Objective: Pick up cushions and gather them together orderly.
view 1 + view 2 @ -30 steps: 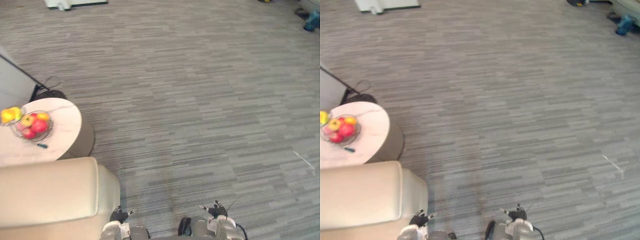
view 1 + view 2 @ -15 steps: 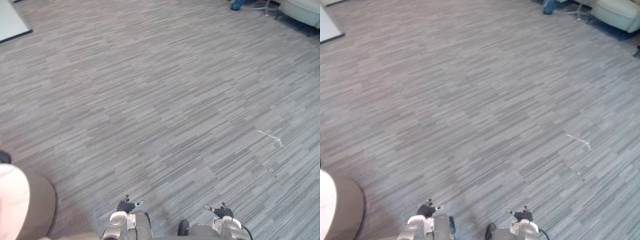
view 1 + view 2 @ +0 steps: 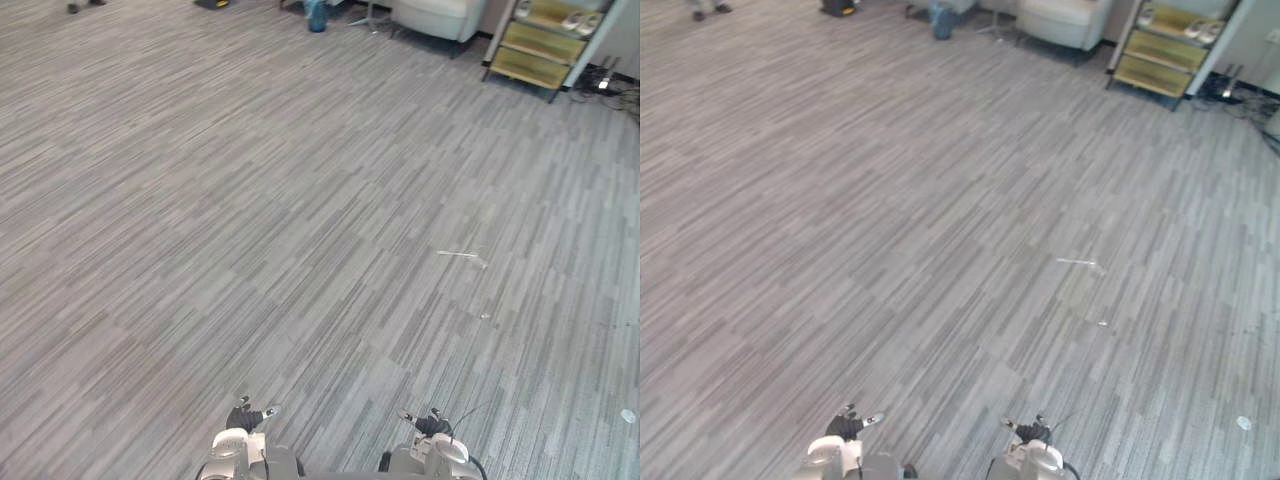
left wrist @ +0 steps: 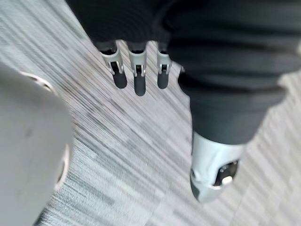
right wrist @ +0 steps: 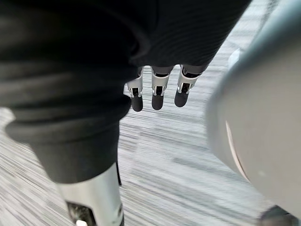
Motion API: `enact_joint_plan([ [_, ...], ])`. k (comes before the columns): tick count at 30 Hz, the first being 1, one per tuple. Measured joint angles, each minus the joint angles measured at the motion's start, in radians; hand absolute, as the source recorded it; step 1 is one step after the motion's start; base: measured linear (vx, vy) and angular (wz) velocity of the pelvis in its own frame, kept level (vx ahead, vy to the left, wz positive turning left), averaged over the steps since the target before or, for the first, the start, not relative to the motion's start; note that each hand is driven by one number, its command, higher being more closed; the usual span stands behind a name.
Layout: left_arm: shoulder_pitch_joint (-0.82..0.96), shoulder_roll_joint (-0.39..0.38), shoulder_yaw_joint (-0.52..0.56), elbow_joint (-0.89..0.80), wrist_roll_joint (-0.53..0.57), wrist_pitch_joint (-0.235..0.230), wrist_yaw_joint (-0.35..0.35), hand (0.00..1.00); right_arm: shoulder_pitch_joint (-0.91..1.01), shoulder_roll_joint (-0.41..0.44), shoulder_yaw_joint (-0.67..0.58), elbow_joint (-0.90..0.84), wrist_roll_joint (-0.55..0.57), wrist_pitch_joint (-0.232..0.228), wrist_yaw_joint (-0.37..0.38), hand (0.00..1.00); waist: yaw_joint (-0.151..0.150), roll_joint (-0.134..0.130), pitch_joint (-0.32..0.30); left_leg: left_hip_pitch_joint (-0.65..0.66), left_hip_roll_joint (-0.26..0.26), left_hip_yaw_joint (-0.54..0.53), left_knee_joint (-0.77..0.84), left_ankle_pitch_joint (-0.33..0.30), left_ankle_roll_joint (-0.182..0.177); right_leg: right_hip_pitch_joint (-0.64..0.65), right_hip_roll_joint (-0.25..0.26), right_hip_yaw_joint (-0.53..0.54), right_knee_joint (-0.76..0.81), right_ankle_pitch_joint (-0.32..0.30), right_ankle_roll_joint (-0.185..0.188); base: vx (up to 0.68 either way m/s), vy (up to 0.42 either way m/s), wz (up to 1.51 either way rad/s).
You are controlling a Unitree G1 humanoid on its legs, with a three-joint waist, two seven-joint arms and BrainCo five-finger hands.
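My left hand (image 4: 139, 77) hangs over grey striped carpet (image 4: 117, 141), its fingers straight and its thumb (image 4: 211, 165) apart, with nothing in it. My right hand (image 5: 157, 92) hangs the same way above the carpet, fingers relaxed, thumb (image 5: 94, 197) to one side, holding nothing. A wide stretch of the carpet (image 3: 300, 200) lies ahead of me in the eye views.
At the far edge stand a pale armchair (image 3: 435, 14) and a low shelf unit with yellowish fronts (image 3: 545, 45), with cables (image 3: 615, 85) beside it. A blue object (image 3: 317, 15) sits left of the armchair. A person's shoes (image 3: 82, 6) show far left. A white scrap (image 3: 460, 255) lies on the carpet.
The camera has swung round: the round table with fruit and the beige sofa have left the picture, and the armchair and shelf have come in. Both hands hang as before.
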Motion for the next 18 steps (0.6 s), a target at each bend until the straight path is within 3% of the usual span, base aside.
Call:
enact_joint_plan([
  [2,-0.008,0.016,-0.032,0.012,0.001,0.000,0.000,0.00,-0.018,-0.029,0.024,0.001,-0.001,0.000,0.000,0.00,-0.028,-0.003,0.008,0.038,0.016,-0.004,-0.050,0.002,-0.003,-0.089,0.041,-0.008,-0.210,0.114,-0.002,0.38,-0.163,0.03],
  [3,-0.010,0.029,-0.044,0.019,0.002,0.000,-0.003,0.00,-0.014,-0.040,0.023,0.007,-0.001,0.001,-0.001,0.00,-0.030,-0.026,0.015,0.073,-0.006,-0.018,-0.067,0.006,-0.010,-0.090,0.050,0.012,-0.354,0.223,-0.003,0.48,-0.223,0.13],
  [4,-0.008,0.034,-0.049,0.023,0.003,0.000,-0.003,0.00,-0.002,-0.047,0.023,0.020,-0.002,0.001,0.000,0.00,-0.032,-0.037,0.022,0.094,-0.016,-0.046,-0.068,0.004,-0.015,-0.085,0.052,0.036,-0.372,0.338,-0.065,0.61,-0.294,-0.07],
  [5,-0.011,0.017,-0.049,0.037,0.005,-0.001,-0.002,0.00,-0.005,-0.075,0.015,0.040,-0.001,0.002,0.002,0.00,-0.029,-0.003,0.021,0.115,0.022,-0.093,-0.051,0.022,-0.046,-0.085,0.077,0.033,-0.314,0.304,-0.095,0.63,-0.339,-0.21],
  [6,-0.010,0.009,-0.049,0.041,0.008,-0.001,-0.005,0.00,-0.012,-0.081,0.014,0.040,-0.013,0.000,0.000,0.00,-0.033,0.020,0.021,0.085,0.045,-0.146,0.025,0.049,-0.093,-0.085,0.095,0.030,-0.292,0.251,-0.099,0.52,-0.298,-0.33],
  [7,-0.010,0.002,-0.048,0.041,0.011,-0.001,-0.005,0.00,-0.013,-0.086,0.011,0.039,-0.020,0.000,0.000,0.00,-0.033,0.032,0.020,0.057,0.059,-0.172,0.099,0.062,-0.113,-0.081,0.111,0.032,-0.283,0.224,-0.106,0.52,-0.298,-0.30],
  [8,-0.013,-0.010,-0.034,0.039,0.011,-0.001,-0.006,0.00,-0.014,-0.088,-0.004,0.037,-0.021,-0.001,0.000,0.00,-0.034,0.062,0.028,-0.016,0.098,-0.219,0.293,0.113,-0.133,-0.044,0.149,0.033,-0.290,0.190,-0.112,0.54,-0.255,-0.35],
  [9,-0.017,-0.019,-0.017,0.035,0.011,-0.001,-0.007,0.00,-0.018,-0.087,0.000,0.037,-0.022,0.001,-0.001,0.00,-0.031,0.082,0.046,-0.106,0.134,-0.271,0.530,0.237,-0.150,0.028,0.191,0.044,-0.326,0.166,-0.118,0.55,-0.219,-0.36],
  [10,-0.016,-0.020,-0.017,0.032,0.012,-0.001,-0.008,0.00,-0.021,-0.087,0.009,0.037,-0.022,0.001,-0.002,0.00,-0.027,0.087,0.053,-0.160,0.149,-0.285,0.659,0.232,-0.157,0.077,0.214,0.051,-0.350,0.155,-0.125,0.53,-0.144,-0.44],
  [11,-0.011,-0.013,-0.017,0.004,0.013,-0.004,-0.009,0.00,-0.020,-0.074,0.019,0.037,-0.020,0.001,-0.004,0.00,-0.015,0.077,0.065,-0.249,0.158,-0.273,0.830,0.167,-0.131,0.161,0.234,0.073,-0.386,0.128,-0.140,0.61,-0.115,-0.44],
  [12,-0.011,-0.002,-0.020,-0.034,0.015,-0.009,-0.008,0.00,-0.022,-0.063,0.020,0.037,-0.018,0.001,-0.004,0.00,-0.004,0.055,0.075,-0.337,0.135,-0.256,0.875,0.119,-0.114,0.243,0.235,0.094,-0.428,0.111,-0.138,0.60,-0.118,-0.40],
  [14,-0.009,0.002,-0.022,-0.050,0.019,-0.014,-0.008,0.00,-0.022,-0.056,0.028,0.037,-0.018,0.002,-0.005,0.00,-0.002,0.042,0.078,-0.397,0.113,-0.236,0.847,0.094,-0.090,0.293,0.239,0.114,-0.470,0.105,-0.129,0.44,-0.076,-0.43],
  [15,0.000,-0.003,-0.019,-0.086,0.017,-0.028,-0.007,0.00,-0.036,-0.055,0.029,0.041,-0.018,0.001,-0.011,0.00,0.027,0.033,0.073,-0.495,0.064,-0.192,0.627,0.062,-0.057,0.359,0.241,0.173,-0.534,0.104,-0.114,0.48,0.003,-0.89],
  [16,0.000,-0.007,-0.019,-0.094,0.016,-0.029,-0.008,0.00,-0.044,-0.059,0.029,0.043,-0.018,0.001,-0.015,0.00,0.040,0.036,0.072,-0.510,0.038,-0.196,0.491,0.069,-0.057,0.379,0.240,0.201,-0.549,0.103,-0.099,0.59,0.067,-1.27],
  [17,0.004,-0.012,-0.019,-0.096,0.007,-0.029,-0.007,0.00,-0.054,-0.066,0.030,0.049,-0.018,0.001,-0.018,0.00,0.048,0.044,0.069,-0.515,-0.006,-0.213,0.243,0.116,-0.069,0.417,0.238,0.240,-0.578,0.092,-0.079,0.63,0.143,-1.05],
  [18,0.009,-0.011,-0.019,-0.096,-0.002,-0.031,-0.007,0.00,-0.053,-0.066,0.037,0.055,-0.019,0.001,-0.022,0.00,0.056,0.040,0.067,-0.495,-0.032,-0.225,0.031,0.265,-0.080,0.471,0.227,0.278,-0.612,0.068,-0.052,0.70,0.183,-0.96],
])
